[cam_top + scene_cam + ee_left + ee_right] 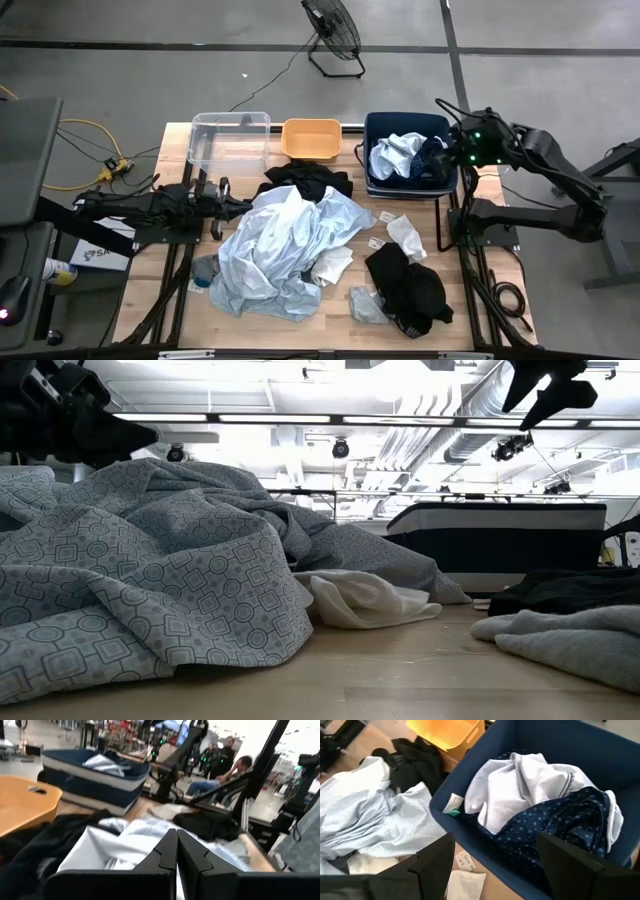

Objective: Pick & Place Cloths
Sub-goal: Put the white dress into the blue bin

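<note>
A large pale blue patterned cloth (285,245) lies heaped mid-table, with a black cloth (305,180) behind it. Another black cloth (410,285) lies near right, with white pieces (405,235) and a grey one (365,305) around it. The navy bin (372,125) holds a white cloth (520,785) and a navy dotted cloth (555,820). My right gripper (495,875) hangs open above that bin's near side, tilted down, nothing between its fingers. My left gripper (177,855) is shut and level at the pale blue cloth's left edge (238,205).
A clear bin (230,140) and an orange bin (312,138) stand at the far edge beside the navy one. A fan (332,30) stands on the floor beyond. People sit in the room past the table's right side (225,765). Bare wood shows along the near edge (330,335).
</note>
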Tool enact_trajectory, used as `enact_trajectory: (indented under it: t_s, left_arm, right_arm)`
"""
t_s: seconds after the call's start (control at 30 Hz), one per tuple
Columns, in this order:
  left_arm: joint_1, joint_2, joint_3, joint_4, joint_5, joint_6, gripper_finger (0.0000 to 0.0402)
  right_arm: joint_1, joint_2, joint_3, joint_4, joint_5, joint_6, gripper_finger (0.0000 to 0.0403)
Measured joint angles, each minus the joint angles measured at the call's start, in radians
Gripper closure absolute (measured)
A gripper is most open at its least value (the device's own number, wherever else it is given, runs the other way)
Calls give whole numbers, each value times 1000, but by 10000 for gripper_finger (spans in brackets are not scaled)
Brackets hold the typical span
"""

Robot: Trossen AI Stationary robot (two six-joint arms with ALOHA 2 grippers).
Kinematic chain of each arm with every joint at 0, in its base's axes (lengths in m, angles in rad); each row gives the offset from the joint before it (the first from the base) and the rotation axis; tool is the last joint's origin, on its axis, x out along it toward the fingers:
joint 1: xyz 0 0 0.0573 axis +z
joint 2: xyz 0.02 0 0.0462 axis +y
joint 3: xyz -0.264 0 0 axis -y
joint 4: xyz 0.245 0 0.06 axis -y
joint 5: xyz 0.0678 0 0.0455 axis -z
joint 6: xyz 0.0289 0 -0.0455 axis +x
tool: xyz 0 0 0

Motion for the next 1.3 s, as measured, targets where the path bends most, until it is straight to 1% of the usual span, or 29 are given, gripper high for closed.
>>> enact_trajectory:
  t_s: [0.17,0.4,0.5,0.57,0.63,0.77,0.83,0.9,1.03,1.17,1.23,1.3]
  left_arm:
    - [0,0,1,5,1,-6,402]
    - [0,0,4,19,4,-145,402]
    - [0,1,4,16,-14,-151,402]
    - [0,0,4,13,-18,-184,402]
    - [0,0,4,14,8,-216,402]
    - [0,1,5,13,80,-222,395]
    - [0,1,5,13,95,-240,378]
    - [0,1,6,14,104,-276,349]
    - [0,13,25,10,109,-327,267]
    - [0,60,78,10,137,-324,195]
    - [0,104,118,0,159,-298,176]
    - [0,167,169,-16,181,-259,168]
  right_arm:
    - [31,-3,0,0,-1,31,131]
    - [76,-3,0,1,4,76,131]
    - [85,-3,0,1,25,95,131]
    - [88,-3,0,1,41,117,131]
    - [93,-3,0,1,51,130,131]
    - [106,-3,0,1,50,141,131]
    - [115,-2,0,0,49,164,131]
    - [125,-2,0,0,49,181,131]
    - [144,2,0,0,49,185,131]
    - [164,8,0,0,46,185,131]
    - [176,10,0,0,44,185,131]
    - [188,15,0,0,46,185,131]
